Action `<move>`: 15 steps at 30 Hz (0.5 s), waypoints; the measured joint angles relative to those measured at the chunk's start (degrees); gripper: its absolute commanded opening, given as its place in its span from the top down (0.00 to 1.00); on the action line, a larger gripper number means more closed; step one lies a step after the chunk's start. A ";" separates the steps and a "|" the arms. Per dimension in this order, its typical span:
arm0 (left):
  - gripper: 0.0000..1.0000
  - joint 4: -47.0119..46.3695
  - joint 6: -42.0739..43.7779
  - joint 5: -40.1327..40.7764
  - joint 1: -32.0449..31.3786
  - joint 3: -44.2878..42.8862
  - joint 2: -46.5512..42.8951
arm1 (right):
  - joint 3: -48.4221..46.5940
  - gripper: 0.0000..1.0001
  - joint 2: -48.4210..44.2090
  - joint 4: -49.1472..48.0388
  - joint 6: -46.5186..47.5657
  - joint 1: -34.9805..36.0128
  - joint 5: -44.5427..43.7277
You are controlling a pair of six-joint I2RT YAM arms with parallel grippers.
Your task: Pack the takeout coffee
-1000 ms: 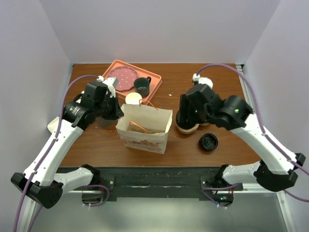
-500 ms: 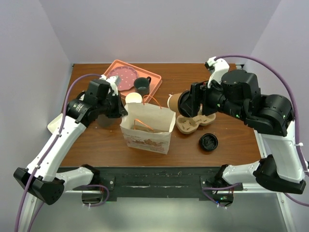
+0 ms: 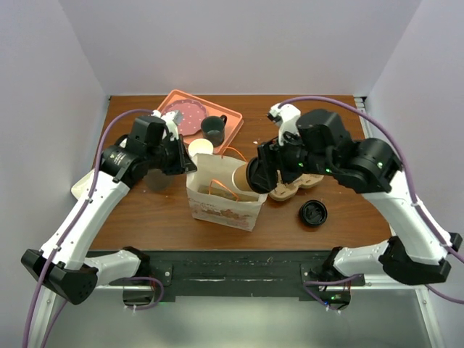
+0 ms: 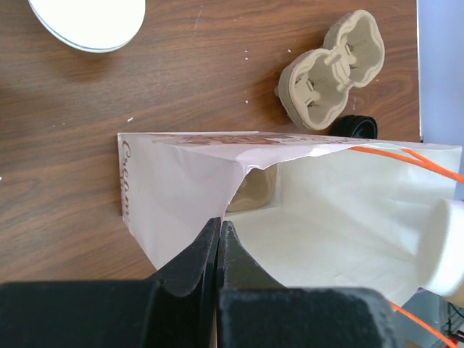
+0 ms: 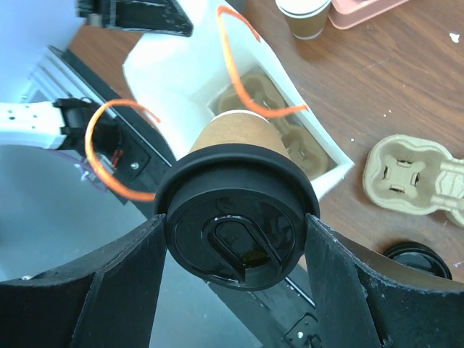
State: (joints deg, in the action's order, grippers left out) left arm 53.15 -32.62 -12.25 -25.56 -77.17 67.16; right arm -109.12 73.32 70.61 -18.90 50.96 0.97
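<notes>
Because the paper bag (image 3: pixel 221 205) stands mid-desk, a little back from the near edge, with its mouth open upward, the coming move turns on how the takeout coffee (image 3: pixel 249 176) lines up with that mouth. The right end effector (image 3: pixel 265 171) is clamped around the cup at its black lid, 1 finger on each side, and holds it off the desk above the bag's right end. The cup's long axis is tilted: the lid faces the right edge and the arm, while the tan base points down and left into the opening, where a pulp carrier (image 5: pixel 290 138) sits on the bag floor. By my judgement, the right arm must bring the cup upright and lower it. The left end effector (image 3: pixel 181 162), pressed together on the bag's left wall, props the mouth open. Farther off, a second carrier (image 3: pixel 291 187) lies right of the bag, and a tray (image 3: pixel 233 123) sits by the far edge.
</notes>
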 measured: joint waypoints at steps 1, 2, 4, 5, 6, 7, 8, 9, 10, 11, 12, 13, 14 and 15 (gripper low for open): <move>0.97 -0.02 -0.33 -0.22 0.00 0.00 0.00 | 0.07 0.69 0.96 -0.24 0.11 0.07 -0.26; 0.96 -0.04 -0.85 -0.61 0.00 0.00 0.00 | 0.13 0.69 1.84 -0.44 0.15 0.11 -0.61; 0.85 -0.35 -1.38 -1.42 0.00 0.07 -0.07 | 0.13 0.70 4.33 -1.01 0.46 0.22 -2.03; 0.79 -0.61 -1.53 -1.75 0.00 0.20 -0.20 | 0.13 0.70 5.33 -1.20 0.61 0.35 -2.82; 0.67 -0.79 -1.75 -1.99 0.00 0.28 -0.37 | 0.09 0.70 6.80 -1.38 1.09 0.42 -3.72; 0.62 -1.03 -1.75 -2.05 0.00 0.37 -0.61 | 0.09 0.70 7.76 -1.49 1.51 0.50 -4.44; 0.59 -1.18 -1.73 -1.88 0.00 0.46 -0.96 | 0.09 0.70 8.85 -1.57 2.12 0.57 -5.01; 0.55 -1.16 -1.53 -1.27 0.00 0.46 -1.36 | 0.04 0.70 9.97 -1.66 2.73 0.70 -5.81; 0.53 -1.11 -1.20 -0.57 0.00 0.46 -1.75 | -0.09 0.70 11.02 -1.68 3.37 0.74 -6.43; 0.52 -1.03 -0.83 0.24 0.00 0.37 -2.16 | -0.26 0.70 12.04 -1.68 3.93 0.81 -7.02; 0.52 -0.72 -0.57 1.07 0.00 0.00 -2.36 | -0.44 0.70 12.90 -1.68 4.46 0.83 -7.52; 0.52 -0.48 -0.22 1.79 0.00 -0.52 -2.34 | -0.72 0.70 13.86 -1.68 5.01 0.94 -7.78; 0.52 -0.28 0.33 2.38 0.00 -1.05 -2.21 | -1.14 0.70 14.75 -1.68 5.44 1.07 -8.11; 0.52 -0.07 0.57 2.95 0.00 -1.44 -2.03 | -1.55 0.70 15.43 -1.68 5.77 1.25 -8.41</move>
State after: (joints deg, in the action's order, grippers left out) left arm 53.08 -32.05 -9.30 -25.56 -78.61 65.12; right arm -110.67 88.75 68.93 -13.13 52.21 -7.44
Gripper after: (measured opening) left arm 0.479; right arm 0.731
